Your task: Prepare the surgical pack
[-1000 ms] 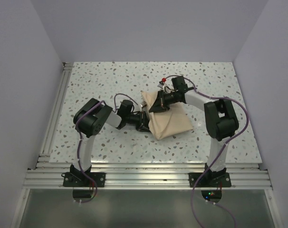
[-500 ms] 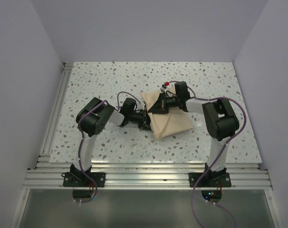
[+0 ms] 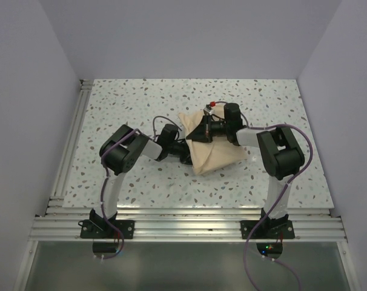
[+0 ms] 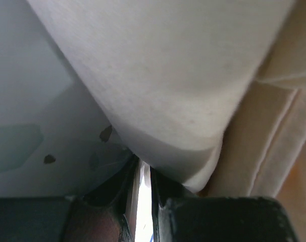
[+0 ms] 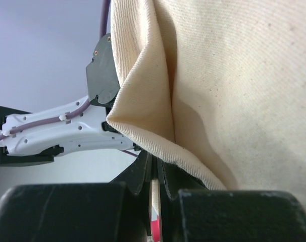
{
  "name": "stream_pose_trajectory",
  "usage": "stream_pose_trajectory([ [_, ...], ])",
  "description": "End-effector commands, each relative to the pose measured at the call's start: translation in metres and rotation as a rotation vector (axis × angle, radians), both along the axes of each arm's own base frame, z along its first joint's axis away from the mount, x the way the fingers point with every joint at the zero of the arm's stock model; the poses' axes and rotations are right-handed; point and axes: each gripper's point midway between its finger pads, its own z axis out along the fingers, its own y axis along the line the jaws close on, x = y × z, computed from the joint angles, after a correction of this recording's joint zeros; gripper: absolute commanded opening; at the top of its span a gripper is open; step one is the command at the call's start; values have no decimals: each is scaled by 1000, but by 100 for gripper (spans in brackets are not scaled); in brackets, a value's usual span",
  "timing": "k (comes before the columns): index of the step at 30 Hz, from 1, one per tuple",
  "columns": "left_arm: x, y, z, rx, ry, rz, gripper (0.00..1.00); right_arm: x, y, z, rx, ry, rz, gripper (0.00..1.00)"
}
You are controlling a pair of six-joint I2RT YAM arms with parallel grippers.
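**Both pinches set, flap ready to be carried over**

At the left gripper (image 4: 143, 169) the black jaws are seen drawn almost together, with a fold of the large tan cloth (image 4: 168, 75) nipped at their tips. The same is found at the right gripper (image 5: 155, 169): its jaws are nearly closed, and a hemmed edge of the cloth is caught between them and raised over the camera. From above, the two grippers are seen close together at the left part of the cloth. The cloth lies mid-table on the white speckled tabletop (image 3: 141, 103), already gathered into a rough tan packet. No tray or instruments can be seen; presumably they are wrapped inside.

For this fold to be done well, it is judged that both pinches should be held firm and moved together, so that no slack is bunched between them. The flap is best carried low across the packet and laid flat before release, without the contents being dragged.
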Motion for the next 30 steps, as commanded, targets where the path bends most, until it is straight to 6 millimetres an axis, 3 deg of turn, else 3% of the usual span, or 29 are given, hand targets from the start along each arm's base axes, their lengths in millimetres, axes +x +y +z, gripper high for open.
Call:
stream_pose_trajectory([
  [1, 3, -23, 19, -44, -84, -30, 17, -30, 17, 3, 24, 5, 127, 0],
  [11, -2, -3, 15, 7, -97, -4, 17, -25, -22, -27, -112, 23, 91, 0],
  [20, -10, 5, 18, 12, -96, 10, 18, -24, -21, -32, -105, 33, 89, 3],
  [22, -11, 9, 18, 33, -117, 24, 23, -21, -20, -28, -93, 29, 84, 5],
  [24, -10, 20, 12, 115, -125, 70, 28, -17, -18, -23, -84, 21, 72, 6],
  [30, -18, 52, 4, 230, -144, 162, 31, -8, -17, -15, -98, 2, 36, 12],
])
